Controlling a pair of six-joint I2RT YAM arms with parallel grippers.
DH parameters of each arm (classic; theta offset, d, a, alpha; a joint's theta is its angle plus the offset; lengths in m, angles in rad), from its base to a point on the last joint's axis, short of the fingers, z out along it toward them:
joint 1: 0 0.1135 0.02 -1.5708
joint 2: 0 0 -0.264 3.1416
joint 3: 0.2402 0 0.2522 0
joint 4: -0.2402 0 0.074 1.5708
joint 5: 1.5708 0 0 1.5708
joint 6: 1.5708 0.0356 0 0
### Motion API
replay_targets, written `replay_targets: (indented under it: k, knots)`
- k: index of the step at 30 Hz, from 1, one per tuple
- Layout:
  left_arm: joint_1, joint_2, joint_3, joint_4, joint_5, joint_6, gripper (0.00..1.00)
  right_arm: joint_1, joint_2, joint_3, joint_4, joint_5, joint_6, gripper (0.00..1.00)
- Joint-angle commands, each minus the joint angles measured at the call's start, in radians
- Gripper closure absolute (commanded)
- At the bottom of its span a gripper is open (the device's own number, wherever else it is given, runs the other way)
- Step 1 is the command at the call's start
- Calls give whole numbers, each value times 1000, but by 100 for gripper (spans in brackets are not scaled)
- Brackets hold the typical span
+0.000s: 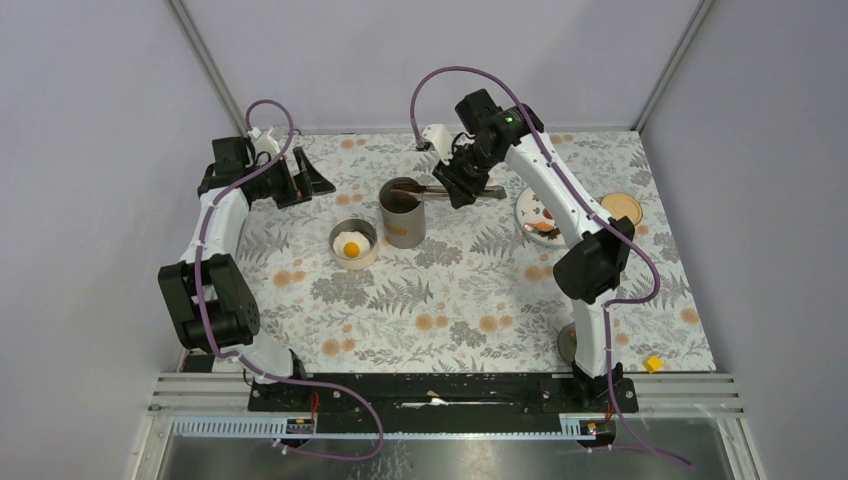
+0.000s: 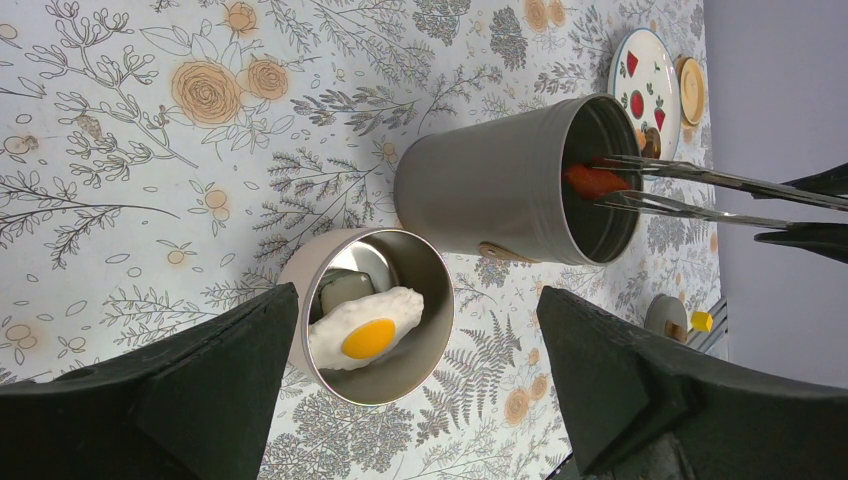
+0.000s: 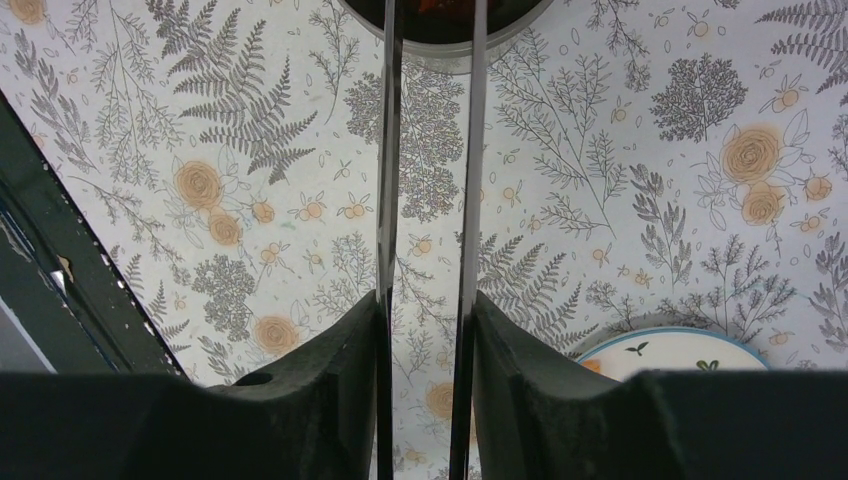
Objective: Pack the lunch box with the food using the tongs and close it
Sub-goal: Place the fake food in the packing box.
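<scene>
My right gripper (image 1: 462, 185) (image 3: 428, 310) is shut on the slim silver tongs (image 3: 388, 200) (image 1: 430, 188), one finger pressed on each arm. The tong tips reach into the mouth of the tall grey lunch box cylinder (image 1: 403, 228) (image 2: 480, 190), with an orange-red food piece (image 2: 594, 181) between them. Beside the cylinder, a short round tin (image 1: 353, 260) (image 2: 440, 300) holds the fried egg (image 2: 370, 330) (image 1: 351, 246). The white plate (image 1: 528, 212) (image 2: 655, 55) carries red pieces (image 2: 637, 104). At the back left, my left gripper (image 1: 305, 180) (image 2: 410, 400) hangs open and holds nothing.
A round wooden lid (image 1: 622, 208) (image 2: 690, 90) lies right of the plate. A small round grey piece (image 2: 665, 315) and a yellow block (image 1: 653, 364) sit near the front right edge. The flowered tablecloth (image 1: 470, 300) covers the table.
</scene>
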Motion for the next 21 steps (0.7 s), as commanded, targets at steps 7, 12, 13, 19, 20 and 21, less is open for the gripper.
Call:
replay_targets:
  k: [7,12,13,19,20,21]
  knots:
    - [5,-15,-8,37,16,11,1,3,-8,51,16,6,10,52]
    - [5,-15,-8,37,15,11,1,2,-21,73,15,22,4,53]
    - [5,-16,-8,37,15,11,1,1,-27,78,16,27,4,54]
    - [5,-16,-5,38,18,9,1,-62,-65,106,18,18,14,52]
    - [4,-17,-7,37,18,10,1,-85,-74,107,17,9,17,52]
    - [5,-18,-8,37,19,12,1,-111,-83,105,16,-3,16,52]
